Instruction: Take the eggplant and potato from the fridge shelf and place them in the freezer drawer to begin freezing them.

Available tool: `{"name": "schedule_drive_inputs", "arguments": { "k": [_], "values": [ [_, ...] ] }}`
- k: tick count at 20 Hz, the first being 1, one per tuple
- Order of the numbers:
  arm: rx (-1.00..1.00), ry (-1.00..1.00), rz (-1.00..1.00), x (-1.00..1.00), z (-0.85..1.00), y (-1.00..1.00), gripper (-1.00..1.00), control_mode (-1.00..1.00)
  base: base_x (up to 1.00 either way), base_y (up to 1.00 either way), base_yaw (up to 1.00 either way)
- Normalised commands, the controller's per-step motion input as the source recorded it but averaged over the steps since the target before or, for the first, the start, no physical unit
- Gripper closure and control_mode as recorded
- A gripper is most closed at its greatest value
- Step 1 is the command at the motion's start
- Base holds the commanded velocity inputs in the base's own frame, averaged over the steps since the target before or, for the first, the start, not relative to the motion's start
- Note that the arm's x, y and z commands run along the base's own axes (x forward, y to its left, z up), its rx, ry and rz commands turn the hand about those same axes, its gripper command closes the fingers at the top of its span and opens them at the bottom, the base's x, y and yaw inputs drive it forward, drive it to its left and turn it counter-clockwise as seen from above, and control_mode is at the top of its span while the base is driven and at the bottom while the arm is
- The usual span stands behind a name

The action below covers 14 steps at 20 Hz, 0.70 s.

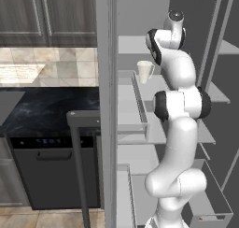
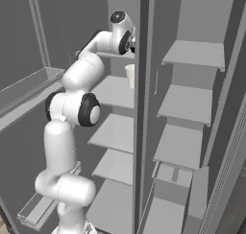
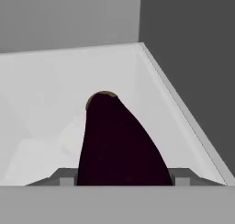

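The eggplant (image 3: 120,142) is a dark purple, almost black lump with a brownish cap at its far tip. It lies on a pale fridge shelf, right in front of the hand, its wide end between the two fingers and its narrow end pointing away from the hand toward the shelf's back.

The freezer drawer (image 1: 215,200) is a grey, low-walled bin, pulled out far below the hand.

The arm (image 1: 179,129) is built of glossy white, rounded, bulbous segments joined by black circular joint rings, with a small grey-capped cylinder topping its uppermost white link.
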Motion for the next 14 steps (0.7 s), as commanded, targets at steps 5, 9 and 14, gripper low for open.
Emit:
{"name": "schedule_drive_inputs", "arguments": {
  "k": [5, 9, 14],
  "values": [
    [0.01, -0.14, 0.10, -0.01, 0.00, 0.26, 1.00, -1.00, 0.00, 0.00, 0.00],
    [0.01, -0.08, 0.12, -0.06, 0.00, 0.36, 1.00, -1.00, 0.00, 0.00, 0.00],
    [0.02, -0.08, 0.11, -0.16, 0.04, 0.36, 1.00, -1.00, 0.00, 0.00, 0.00]
  ]
}}
